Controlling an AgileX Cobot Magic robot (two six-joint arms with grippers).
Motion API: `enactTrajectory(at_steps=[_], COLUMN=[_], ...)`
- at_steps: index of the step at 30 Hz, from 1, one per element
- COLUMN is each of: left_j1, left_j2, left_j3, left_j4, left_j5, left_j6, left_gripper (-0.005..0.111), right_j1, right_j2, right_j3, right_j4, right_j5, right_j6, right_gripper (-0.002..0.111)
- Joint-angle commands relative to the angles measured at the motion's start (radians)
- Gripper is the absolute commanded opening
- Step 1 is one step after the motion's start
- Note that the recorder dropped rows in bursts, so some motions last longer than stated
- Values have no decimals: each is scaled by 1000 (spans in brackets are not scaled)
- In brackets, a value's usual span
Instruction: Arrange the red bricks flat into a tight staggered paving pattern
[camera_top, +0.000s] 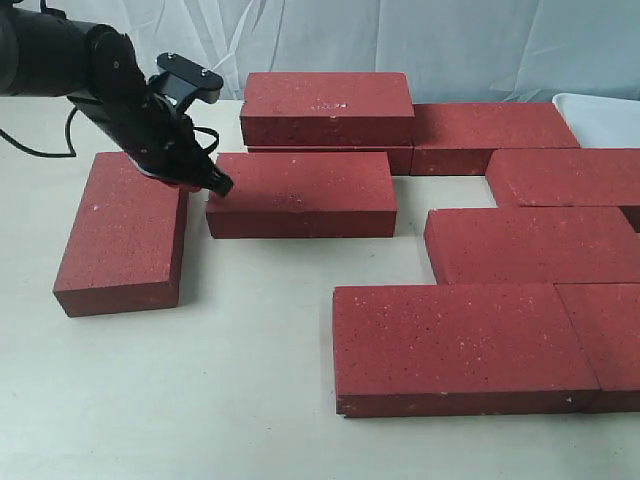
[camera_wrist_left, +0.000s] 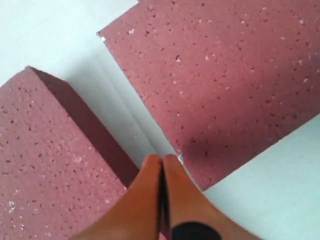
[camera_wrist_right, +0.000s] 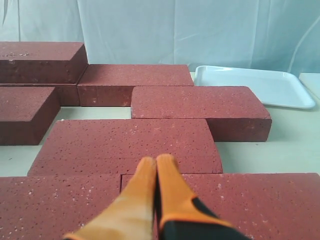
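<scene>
Pale tabletop (camera_top: 250, 400) in front of a white curtain (camera_top: 450, 40) carries the red bricks (camera_top: 530, 243), and I judge the paving roughly half done. Toward the table's right edge, five or so lie flat in offset rows. The near pair (camera_top: 465, 345) is butted end to end, and no open seams remain between the rows behind it. At the far edge a stacked brick (camera_top: 327, 107) sits on top of another, so it is not yet laid flat. A middle brick (camera_top: 300, 193) lies flat but apart from the group. A loose brick (camera_top: 122, 232) by the left edge lies angled and well apart from the rows.

My left gripper (camera_top: 215, 185) is pressed together on nothing, its tip in the gap between those two. My right gripper (camera_wrist_right: 156, 162), likewise pressed together and empty, hovers over the paved rows; how high, I cannot quite tell. A white tray (camera_wrist_right: 255, 85) rests at the far right corner, beyond the bricks.
</scene>
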Motion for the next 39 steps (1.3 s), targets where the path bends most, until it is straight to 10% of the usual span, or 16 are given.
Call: enactTrajectory(at_steps=[1,10,14,39], left_j1=[-4,-101,-31,-103], left_j2=[-3,-10,-6,138], left_j3=[-3,-3,-3,-3], left_j4=[-18,-40,457,216], left_j5=[-10,-5,0,-245], left_j6=[8,195,-350,-214], left_gripper=[1,1,1,1], right_j1=[-6,-6,-6,-6], right_j2=[-8,-8,-8,-8], right_j3=[1,1,1,1], right_j4=[-5,-5,-5,-5], right_j5=[-8,-8,-8,-8], right_j6=[0,0,0,0], right_gripper=[-1,-1,-1,-1])
